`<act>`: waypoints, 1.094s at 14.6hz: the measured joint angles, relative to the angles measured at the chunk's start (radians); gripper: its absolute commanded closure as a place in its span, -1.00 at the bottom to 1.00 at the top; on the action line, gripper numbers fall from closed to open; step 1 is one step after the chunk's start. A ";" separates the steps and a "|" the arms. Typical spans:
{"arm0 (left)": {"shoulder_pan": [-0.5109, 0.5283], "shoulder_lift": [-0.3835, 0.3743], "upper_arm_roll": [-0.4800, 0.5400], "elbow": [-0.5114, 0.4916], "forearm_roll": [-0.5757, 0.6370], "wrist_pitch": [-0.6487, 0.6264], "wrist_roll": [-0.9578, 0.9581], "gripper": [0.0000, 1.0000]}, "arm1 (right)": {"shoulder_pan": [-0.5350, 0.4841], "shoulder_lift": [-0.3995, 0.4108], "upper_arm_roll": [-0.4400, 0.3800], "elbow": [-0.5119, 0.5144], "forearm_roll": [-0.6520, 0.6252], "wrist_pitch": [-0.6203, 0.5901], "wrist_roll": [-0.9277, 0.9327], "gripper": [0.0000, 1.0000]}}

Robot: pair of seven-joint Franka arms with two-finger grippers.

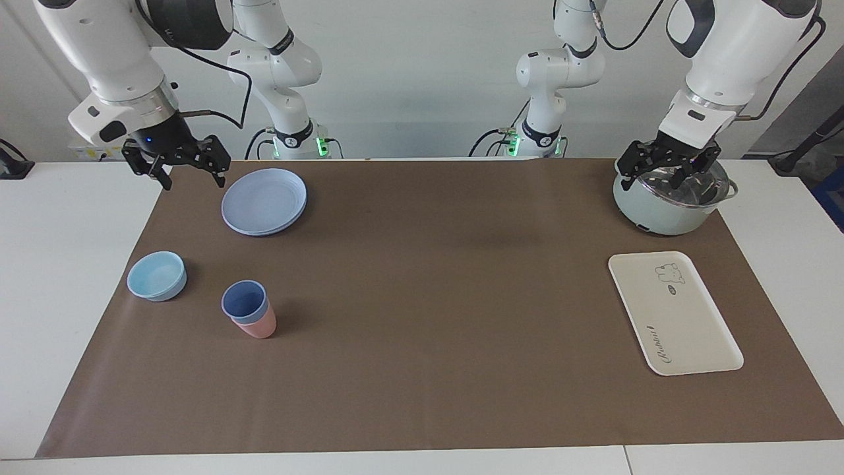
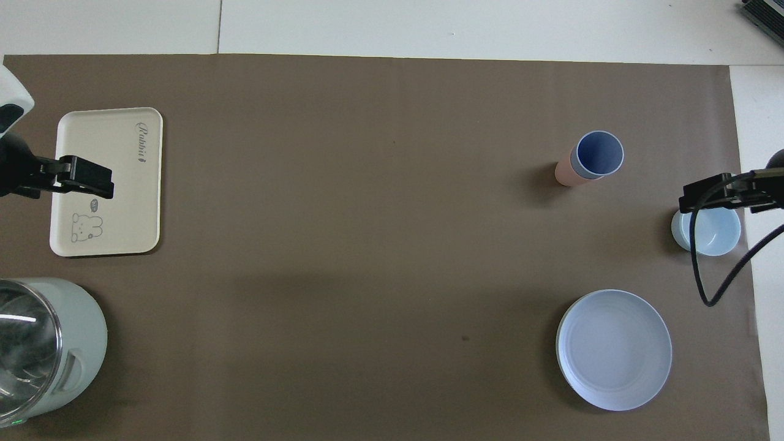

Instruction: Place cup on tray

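The periwinkle-blue cup (image 1: 244, 300) stands nested inside a pink tumbler (image 1: 259, 326) on the brown mat, toward the right arm's end; in the overhead view the cup (image 2: 599, 153) shows its open mouth. The cream tray (image 1: 679, 330) with the bear drawing lies flat and bare toward the left arm's end (image 2: 116, 208). My right gripper (image 1: 191, 179) hangs open and empty in the air near the light-blue bowl, well apart from the cup. My left gripper (image 1: 663, 173) hangs open and empty over the tray.
A round blue plate (image 1: 264, 201) lies nearer to the robots than the cup. A light-blue bowl (image 1: 157, 275) sits beside the cup toward the mat's edge. A pale-green pot (image 1: 659, 214) with a glass lid stands nearer to the robots than the tray.
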 measured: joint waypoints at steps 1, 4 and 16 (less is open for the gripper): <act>0.000 0.000 0.000 0.000 0.000 0.000 0.000 -1.00 | -0.023 -0.001 -0.002 -0.017 0.026 0.040 -0.093 -1.00; 0.000 0.000 0.000 0.000 0.000 0.000 0.000 -1.00 | -0.096 -0.015 -0.009 -0.129 0.092 0.210 -0.370 -1.00; 0.000 0.000 0.000 0.000 0.000 0.000 0.000 -1.00 | -0.246 0.160 -0.012 -0.411 0.946 0.562 -1.265 -1.00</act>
